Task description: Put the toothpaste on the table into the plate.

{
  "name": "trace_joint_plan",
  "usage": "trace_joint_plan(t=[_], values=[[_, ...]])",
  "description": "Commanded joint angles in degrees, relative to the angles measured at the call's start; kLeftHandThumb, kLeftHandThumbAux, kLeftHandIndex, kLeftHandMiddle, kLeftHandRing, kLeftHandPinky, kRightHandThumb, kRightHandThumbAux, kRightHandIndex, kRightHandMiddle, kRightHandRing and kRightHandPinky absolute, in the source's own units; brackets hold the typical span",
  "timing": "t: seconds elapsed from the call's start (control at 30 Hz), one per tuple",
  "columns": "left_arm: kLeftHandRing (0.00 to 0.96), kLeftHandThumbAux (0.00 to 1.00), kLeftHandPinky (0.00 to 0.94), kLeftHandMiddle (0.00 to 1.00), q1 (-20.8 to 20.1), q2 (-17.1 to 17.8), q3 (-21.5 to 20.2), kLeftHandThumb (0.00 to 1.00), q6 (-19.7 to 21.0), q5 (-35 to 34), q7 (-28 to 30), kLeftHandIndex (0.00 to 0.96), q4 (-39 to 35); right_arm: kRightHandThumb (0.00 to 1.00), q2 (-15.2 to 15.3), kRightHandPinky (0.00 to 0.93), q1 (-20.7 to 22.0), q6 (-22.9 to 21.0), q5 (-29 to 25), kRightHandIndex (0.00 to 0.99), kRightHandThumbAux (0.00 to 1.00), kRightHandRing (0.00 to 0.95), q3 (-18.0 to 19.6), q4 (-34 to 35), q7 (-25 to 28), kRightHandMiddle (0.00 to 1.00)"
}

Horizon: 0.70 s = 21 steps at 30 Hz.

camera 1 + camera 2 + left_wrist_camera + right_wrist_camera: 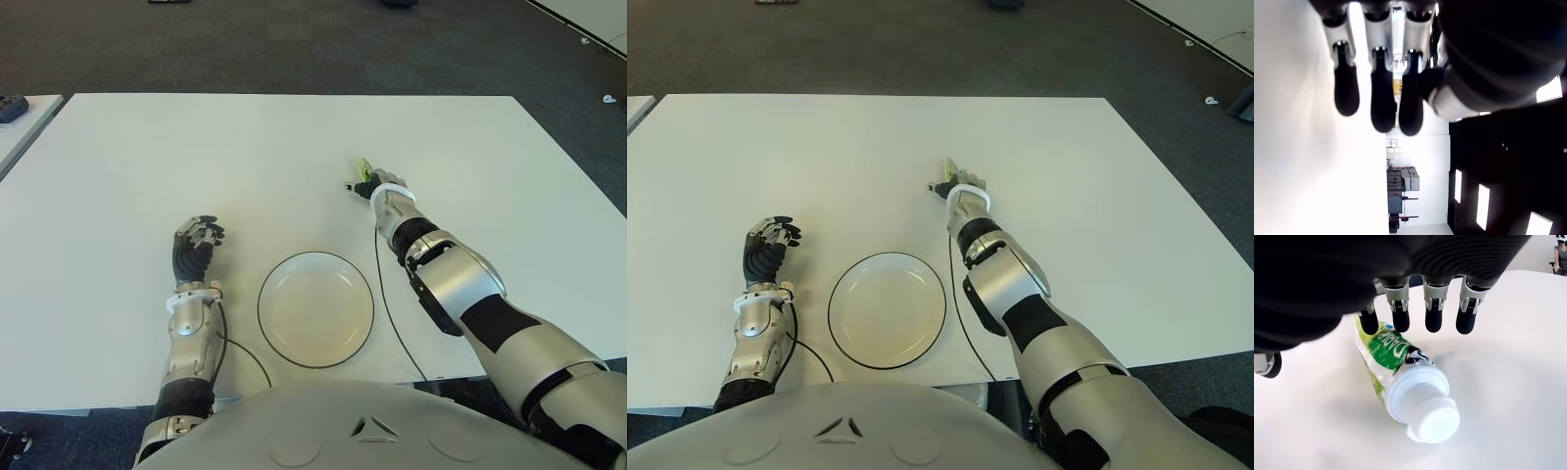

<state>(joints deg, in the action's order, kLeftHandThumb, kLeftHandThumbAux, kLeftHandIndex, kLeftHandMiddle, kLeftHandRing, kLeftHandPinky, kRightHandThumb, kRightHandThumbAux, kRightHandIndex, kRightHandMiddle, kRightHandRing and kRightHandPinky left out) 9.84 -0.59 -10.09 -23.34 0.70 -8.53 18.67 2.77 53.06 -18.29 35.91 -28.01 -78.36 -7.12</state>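
One toothpaste (pixel 1400 382) (under open robot hand (pixel 1415 323))

Office or laboratory room: large white table (pixel 294 147) on dark grey carpet (pixel 294 44), second white tabletop (pixel 24 122) at the left edge, shelving with stacked equipment (pixel 1400 181) against a white far wall.

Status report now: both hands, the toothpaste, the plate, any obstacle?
Right hand open over toothpaste, not gripping. Left hand idle, left of plate, holding nothing. Toothpaste lying on table, beyond plate. Nothing in the way.
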Motion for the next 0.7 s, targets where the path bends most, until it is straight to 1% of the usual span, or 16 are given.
trace_joint_plan(t=[0.03, 0.33, 0.47, 0.57, 0.7], values=[[0.540, 0.717, 0.525, 0.542, -0.38, 0.06, 0.24, 0.703, 0.90, 0.99, -1.12, 0.429, 0.79, 0.262, -0.93, 0.000, -1.27, -1.87, 0.25, 0.000, 0.208, 0.000, -0.34, -0.72, 1.92, 0.000], [0.551, 0.716, 0.533, 0.552, -0.46, -0.30, 0.24, 0.702, 0.87, 0.84, -1.24, 0.429, 0.85, 0.282, -1.58, 0.000, -2.74, -4.22, 0.03, 0.000, 0.210, 0.000, -0.32, -0.93, 3.24, 0.000], [0.550, 0.716, 0.532, 0.551, -0.31, -0.49, -0.03, 0.702, 1.07, 0.35, -1.20, 0.430, 0.63, 0.293, -1.26, 0.000, -5.33, -4.58, 0.20, 0.000, 0.213, 0.000, -0.30, -1.17, 1.59, 0.000], [0.548, 0.716, 0.529, 0.550, -0.13, -0.44, -0.27, 0.703, 1.17, 0.06, -1.05, 0.430, 0.62, 0.303, -1.07, 0.000, -5.56, -4.94, 0.29, 0.000, 0.213, 0.000, -0.12, -1.22, 1.28, 0.000], [0.544, 0.715, 0.522, 0.544, -0.04, -0.41, -0.62, 0.704, -0.12, -0.29, -0.94, 0.430, 1.20, 0.323, -1.14, 0.000, -5.39, -6.10, 0.67, 0.000, 0.210, 0.000, -0.15, -1.25, 0.38, 0.000]])
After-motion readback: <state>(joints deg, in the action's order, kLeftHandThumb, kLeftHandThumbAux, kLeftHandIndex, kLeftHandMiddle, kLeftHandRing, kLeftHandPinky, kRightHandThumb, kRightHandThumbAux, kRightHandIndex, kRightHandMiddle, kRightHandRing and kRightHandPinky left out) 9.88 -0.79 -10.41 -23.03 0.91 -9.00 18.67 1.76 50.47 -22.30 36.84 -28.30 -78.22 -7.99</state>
